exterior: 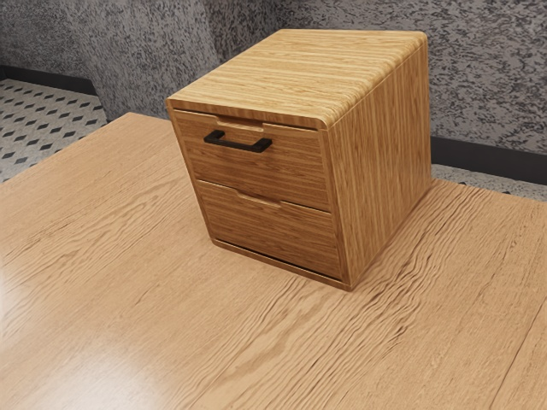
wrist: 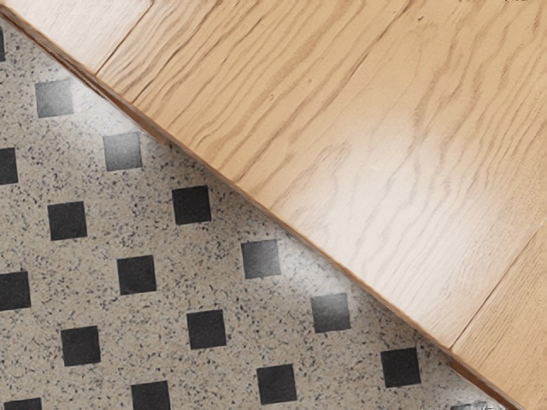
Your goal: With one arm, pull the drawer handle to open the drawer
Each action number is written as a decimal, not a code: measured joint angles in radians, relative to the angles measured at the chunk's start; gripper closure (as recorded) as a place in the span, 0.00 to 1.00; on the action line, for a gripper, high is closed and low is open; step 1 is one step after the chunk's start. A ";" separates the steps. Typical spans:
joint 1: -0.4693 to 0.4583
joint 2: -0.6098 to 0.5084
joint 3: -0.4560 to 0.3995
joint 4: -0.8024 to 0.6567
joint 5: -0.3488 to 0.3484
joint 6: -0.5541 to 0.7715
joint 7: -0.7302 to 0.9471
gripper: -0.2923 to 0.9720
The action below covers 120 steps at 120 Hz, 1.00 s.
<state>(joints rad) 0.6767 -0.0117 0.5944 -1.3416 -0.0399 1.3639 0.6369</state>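
Handle (exterior: 238, 142) is black and stands proud of the top drawer (exterior: 256, 166), near its upper edge. That drawer is flush with the cabinet (exterior: 380, 154), so it's shut. The lower drawer (exterior: 273, 226) is flush too. The cabinet stands on the table (exterior: 128, 299), toward the far side. My wrist cam looks down on the table's edge and the tiled floor (wrist: 128, 282). I can't tell the gripper state.

The cabinet (exterior: 342, 128) is the one obstruction on the surface (exterior: 128, 325). Open surface runs in front of the cabinet's drawer faces and to both sides. The black handle (exterior: 238, 143) stands proud of the upper drawer (exterior: 286, 171), approachable from the front. A textured wall (exterior: 496, 68) stands behind the cabinet.
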 joint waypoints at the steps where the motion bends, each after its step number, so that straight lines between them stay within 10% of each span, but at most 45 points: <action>1: -0.008 0.000 0.000 0.000 0.000 0.000 0.001 0.25; 31: -0.323 -0.012 -0.006 0.029 0.002 -0.001 0.024 0.25; 51: -0.601 -0.088 -0.181 0.177 0.038 0.003 0.144 0.25; 120: -0.680 -0.053 -0.418 0.166 0.045 0.008 0.609 0.25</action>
<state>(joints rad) -0.0029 -0.0648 0.1761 -1.1755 0.0054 1.3718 1.2455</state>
